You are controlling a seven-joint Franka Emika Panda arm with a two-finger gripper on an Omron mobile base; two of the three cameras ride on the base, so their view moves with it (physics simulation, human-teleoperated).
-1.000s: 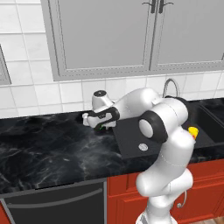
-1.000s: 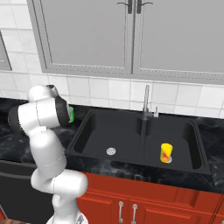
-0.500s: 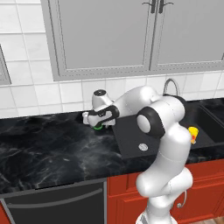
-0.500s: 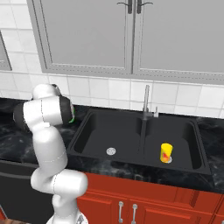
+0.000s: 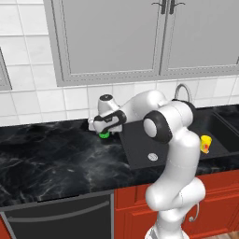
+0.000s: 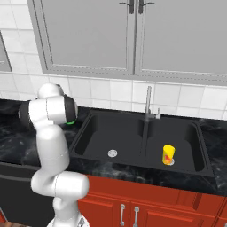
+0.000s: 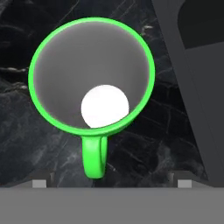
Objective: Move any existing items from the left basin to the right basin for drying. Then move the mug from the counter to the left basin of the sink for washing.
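While the arm [image 5: 158,112] reaches out low over the desk [image 5: 56,158], its jaws [image 5: 103,131] hang right above the mug [image 5: 103,135], which stands upright on the desk just left of the sink [image 6: 137,142], near the back wall. In the left base view only a green sliver of the mug shows under the hand. In the right base view the arm's elbow hides nearly all of it, leaving a thin green edge [image 6: 71,122].

In the hand view the mug [image 7: 91,74] sits straight below, open mouth up, pale inside with a white floor, its handle [image 7: 94,156] pointing toward the bottom edge. The two finger tips [image 7: 39,183] show far apart at the bottom corners, one each side of the handle, so the jaws look released and touch nothing; how close they are to the rim is hard to tell. The sink edge runs down the right side of that view.

The left basin [image 6: 106,137] holds nothing but its silver drain [image 6: 112,153]. A small yellow-and-red object [image 6: 168,155] stands upright in the right basin [image 6: 177,146]; it also shows at the right of the left base view [image 5: 205,144]. The faucet [image 6: 148,104] rises behind the divider between the basins.
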